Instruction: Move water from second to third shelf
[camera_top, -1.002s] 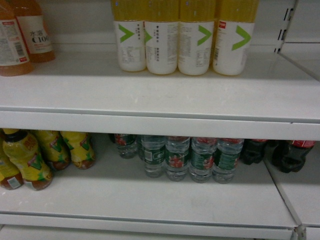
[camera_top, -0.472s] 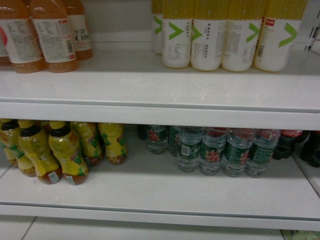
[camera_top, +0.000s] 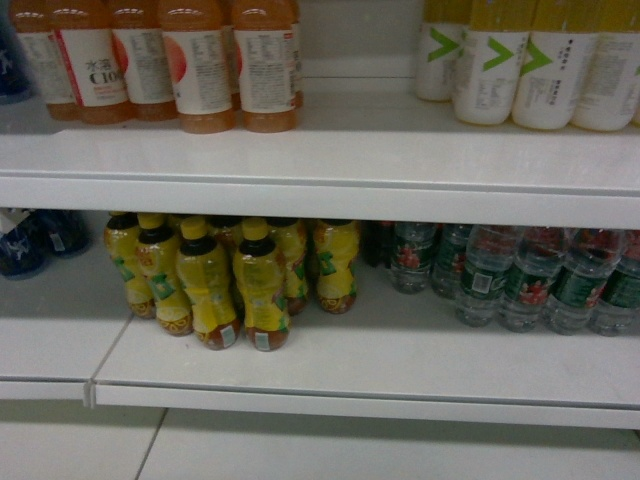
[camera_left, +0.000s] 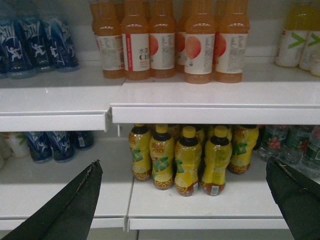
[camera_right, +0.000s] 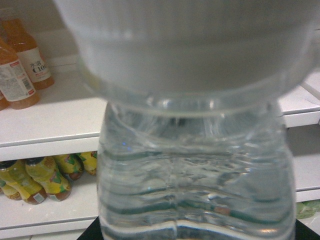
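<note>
Nearest, I see the water filling my right wrist view, apparently held; that hand's fingers are hidden. My left hand gapes wide. Beyond, white shelves carry yellow bottles, orange above.

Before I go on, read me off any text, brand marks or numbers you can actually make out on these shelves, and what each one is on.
"C100", with two Chinese characters above it: orange drink bottle label; "C100" shows only in part on that label in the left wrist view.
Green ">" chevron: white-labelled yellow bottles.
Blurred: small print on the water bottles, yellow tea bottles and blue bottles.
</note>
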